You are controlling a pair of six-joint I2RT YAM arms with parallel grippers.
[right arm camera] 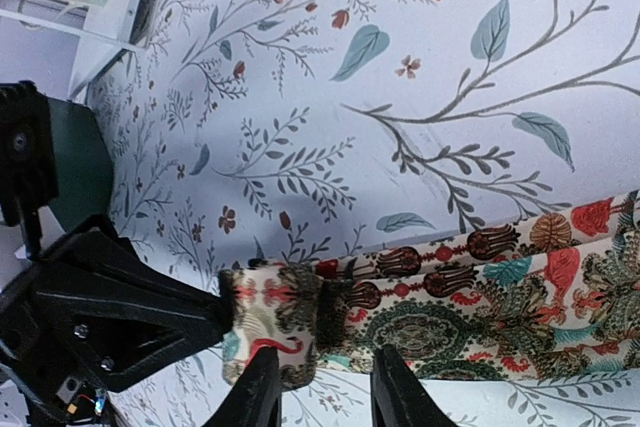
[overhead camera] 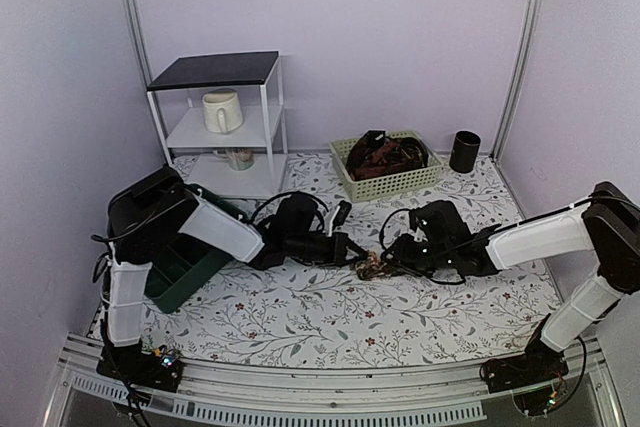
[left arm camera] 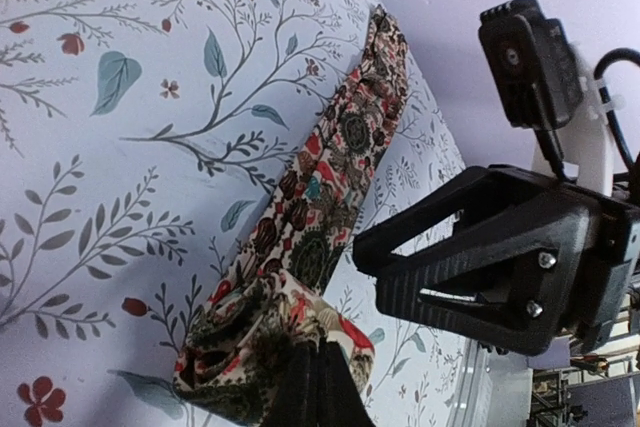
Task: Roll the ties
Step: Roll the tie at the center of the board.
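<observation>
Both my arms stretch low over the desk (overhead camera: 300, 322), meeting midway: left fingers (left arm camera: 300, 397) clenched on the tie (right arm camera: 480, 297) end, right fingers (right arm camera: 258, 392) parted, straddling it.

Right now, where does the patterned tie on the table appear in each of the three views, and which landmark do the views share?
Top external: the patterned tie is a small bundle just right of and below centre.
Left wrist: it runs from top centre down to the bottom edge, bunched at the left end effector.
Right wrist: it crosses the lower right, with its folded end at bottom centre.
Shared landmark: the floral table cover.
</observation>
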